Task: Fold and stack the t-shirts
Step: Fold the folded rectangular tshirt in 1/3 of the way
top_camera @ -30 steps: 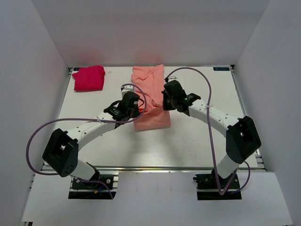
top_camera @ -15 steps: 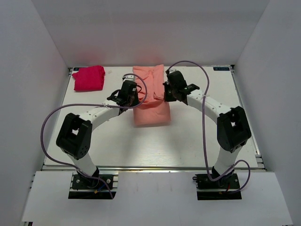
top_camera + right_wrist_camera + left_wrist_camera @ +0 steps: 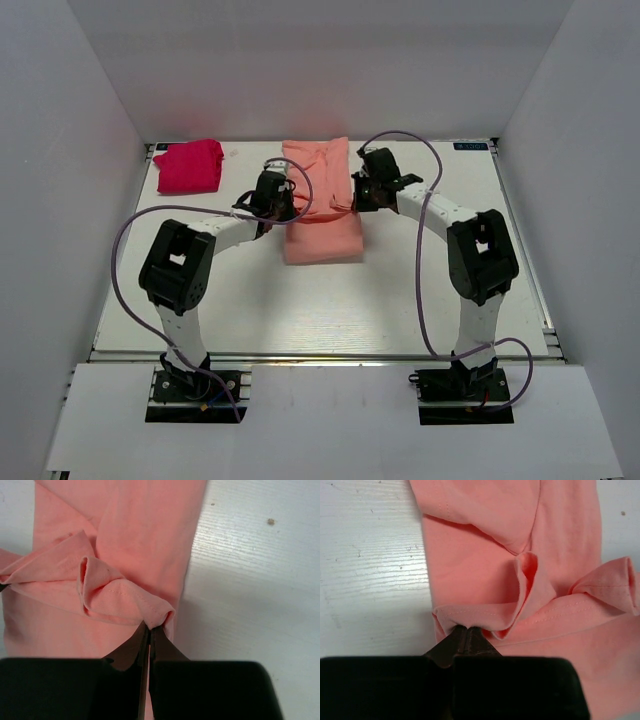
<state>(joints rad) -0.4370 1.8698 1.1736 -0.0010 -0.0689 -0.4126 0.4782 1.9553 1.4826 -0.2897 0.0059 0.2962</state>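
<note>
1. The salmon t-shirt (image 3: 320, 205) lies at the middle of the desk (image 3: 430, 280), toward its far edge, folded into a long narrow strip. The magenta-red t-shirt (image 3: 188, 166) sits as a small folded bundle at the far left corner, well apart from it.
2. The left fingers (image 3: 465, 632) are clenched on a pinch of salmon cloth at the strip's left edge. The right fingers (image 3: 150, 630) are clenched on a matching pinch at its right edge. Each pinch sits over a lower layer of the same shirt.
3. The cotton looks light, soft and limp. It puckers into ridges between the two pinches and would likely sag wherever it is unsupported. The stitched hem (image 3: 470, 611) seems the best hold, because its doubled cloth gives the fingers more to bite. A thin single layer could slip free. Both edges probably need to travel together, or the fold will go askew.
4. The top view gives the layout: both arms, the whole strip and the bundle. The wrists cover the fingertips there, so the grips cannot be read from it.
5. The wrist views show each pinch close up, with stitching and creases, but neither shows the magenta-red bundle. The left wrist view also catches a second pucker at the far right, with no right fingers visible there.
</note>
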